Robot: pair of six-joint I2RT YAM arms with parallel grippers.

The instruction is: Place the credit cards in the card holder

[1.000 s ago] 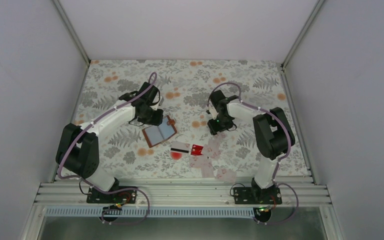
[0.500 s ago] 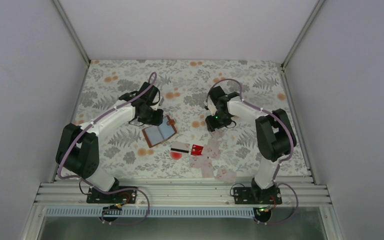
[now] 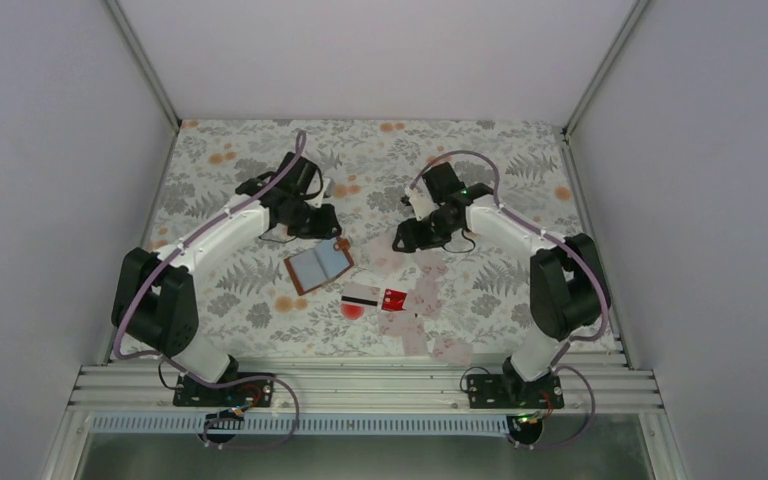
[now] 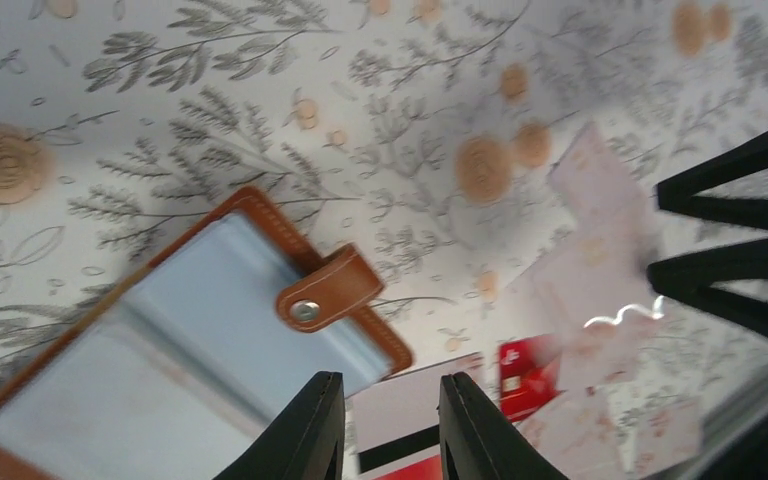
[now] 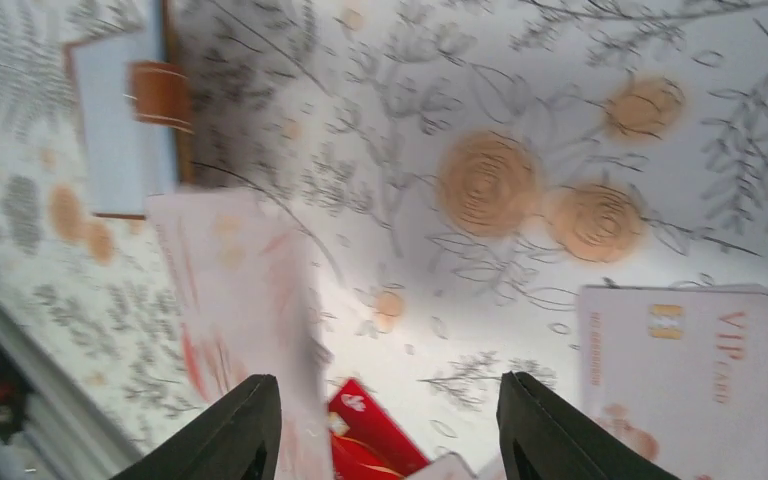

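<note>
Nearest us the credit cards (image 3: 415,338) lie loosely fanned on the tabletop (image 3: 520,190). The pale ones overlap, and a red card (image 3: 394,298) and a black-striped card (image 3: 360,294) lie just beyond them. We judge them light, stiff and slick. Lying flat, they give little purchase from above, so an overhanging edge or a tipped-up short edge seems the best place to pinch.

Just past the heap the card holder (image 3: 318,265) lies open with its pockets facing up, close to the striped card.

The left tool (image 4: 392,385) hangs above the holder's corner, its fingers a narrow gap apart and holding nothing. Farther right, the right tool (image 5: 390,385) stands spread wide with tabletop and a red card showing between its fingers. A blurred pale card (image 5: 230,290) sits at one fingertip, and we cannot tell whether the two touch.
</note>
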